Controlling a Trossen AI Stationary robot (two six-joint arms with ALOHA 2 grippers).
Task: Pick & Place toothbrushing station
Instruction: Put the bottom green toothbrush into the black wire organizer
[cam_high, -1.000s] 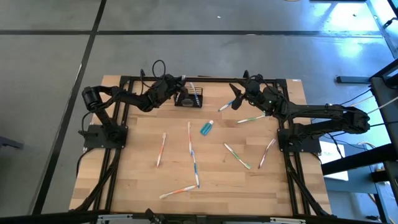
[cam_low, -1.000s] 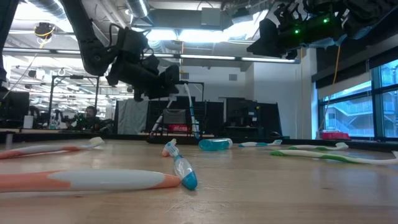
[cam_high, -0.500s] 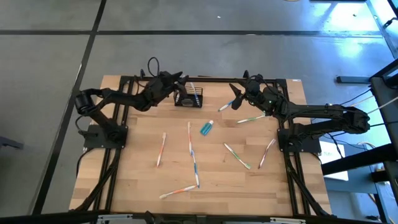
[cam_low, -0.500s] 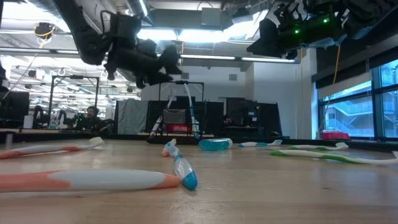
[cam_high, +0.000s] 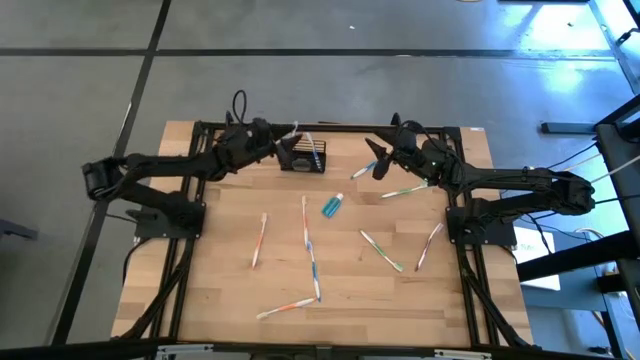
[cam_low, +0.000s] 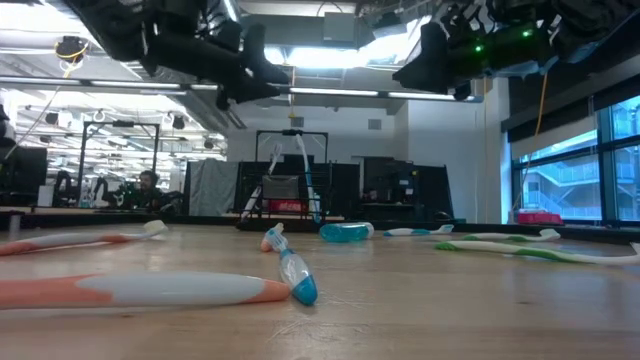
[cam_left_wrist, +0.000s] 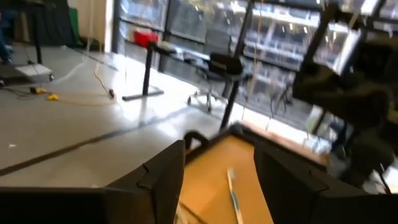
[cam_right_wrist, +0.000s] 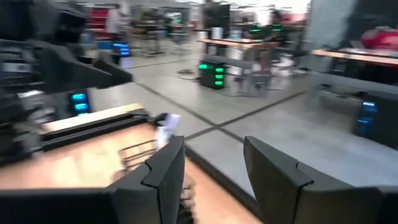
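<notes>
Eight toothbrushes (cam_high: 311, 264) scattered over the table (cam_high: 220, 280), one teal tube (cam_high: 332, 205) at centre. Toward twelve o'clock, one black mesh basket (cam_high: 304, 157), free-standing. Just beside it at nine o'clock, left gripper (cam_high: 284, 137), open, empty. At three o'clock, right gripper (cam_high: 372, 153), open, empty.

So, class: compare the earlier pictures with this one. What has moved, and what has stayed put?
The left gripper has drawn back from the wire-mesh basket and risen, its jaws open and empty; its arm has swung outward. The basket stays at the table's far edge with toothbrushes in it. The right gripper, the teal tube and the scattered toothbrushes are unchanged.
</notes>
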